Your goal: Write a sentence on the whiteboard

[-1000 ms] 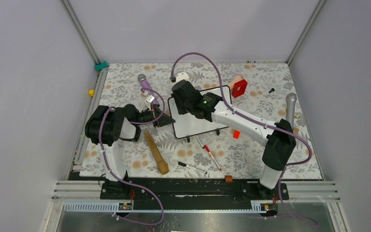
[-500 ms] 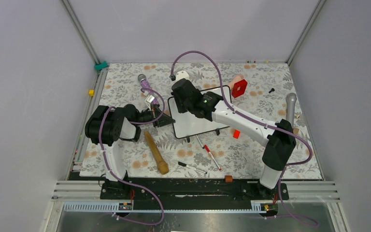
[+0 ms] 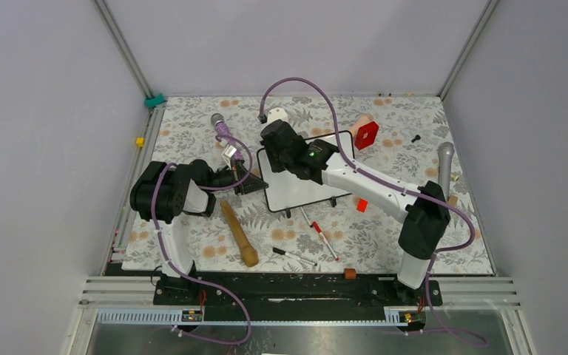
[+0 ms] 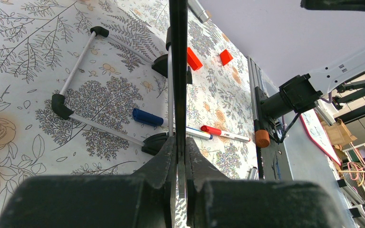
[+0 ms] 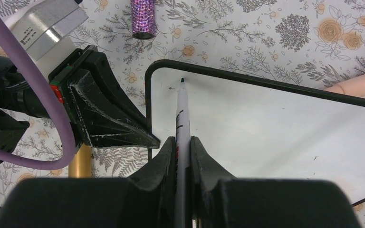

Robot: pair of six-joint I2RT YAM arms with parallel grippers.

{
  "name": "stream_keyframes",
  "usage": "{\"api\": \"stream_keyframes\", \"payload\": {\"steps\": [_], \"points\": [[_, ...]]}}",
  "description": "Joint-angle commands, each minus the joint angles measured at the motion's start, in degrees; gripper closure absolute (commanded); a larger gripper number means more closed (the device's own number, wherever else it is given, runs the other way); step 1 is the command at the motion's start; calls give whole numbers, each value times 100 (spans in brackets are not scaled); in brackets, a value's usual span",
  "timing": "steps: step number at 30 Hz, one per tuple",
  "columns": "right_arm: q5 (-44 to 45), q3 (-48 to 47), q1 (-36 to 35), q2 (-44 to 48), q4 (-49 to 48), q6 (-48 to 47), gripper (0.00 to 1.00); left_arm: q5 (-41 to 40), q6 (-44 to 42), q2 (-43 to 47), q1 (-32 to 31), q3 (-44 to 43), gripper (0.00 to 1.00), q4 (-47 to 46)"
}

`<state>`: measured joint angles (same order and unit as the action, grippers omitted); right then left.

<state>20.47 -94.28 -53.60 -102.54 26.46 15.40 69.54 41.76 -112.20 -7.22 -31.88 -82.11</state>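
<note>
A: Seen any shift in the whiteboard (image 3: 303, 191)?

B: None. Lies mid-tabletop (image 3: 192, 133) just as a second ago, blank but for a few specks.

A: And the right arm (image 3: 370, 185)?

B: Has crept a little farther and leftward over the board since then. Probably lining up for the first letter. No stroke of the sentence to see yet, so counting the writing as not begun.

A: Left fingers (image 4: 164, 159)?

B: Closed hard on the board's left edge, as before. Steadying it, by the look.

A: Right fingers (image 5: 164, 156)?

B: Pinched together on a white marker (image 5: 182, 116), with the nib (image 5: 182, 80) just inside the frame at the far-left corner. Cannot tell whether touching the surface or hovering.
</note>
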Motion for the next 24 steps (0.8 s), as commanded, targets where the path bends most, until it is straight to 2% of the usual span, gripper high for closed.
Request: {"api": "stream_keyframes", "payload": {"steps": [1, 14, 24], "points": [[159, -189, -61, -12, -15, -42, 100, 69, -221, 148, 2, 22, 100, -245], [158, -155, -62, -55, -17, -32, 100, 75, -238, 162, 2, 33, 100, -244], [-280, -305, -62, -181, 74, -124, 100, 69, -247, 172, 2, 35, 100, -244]]}}
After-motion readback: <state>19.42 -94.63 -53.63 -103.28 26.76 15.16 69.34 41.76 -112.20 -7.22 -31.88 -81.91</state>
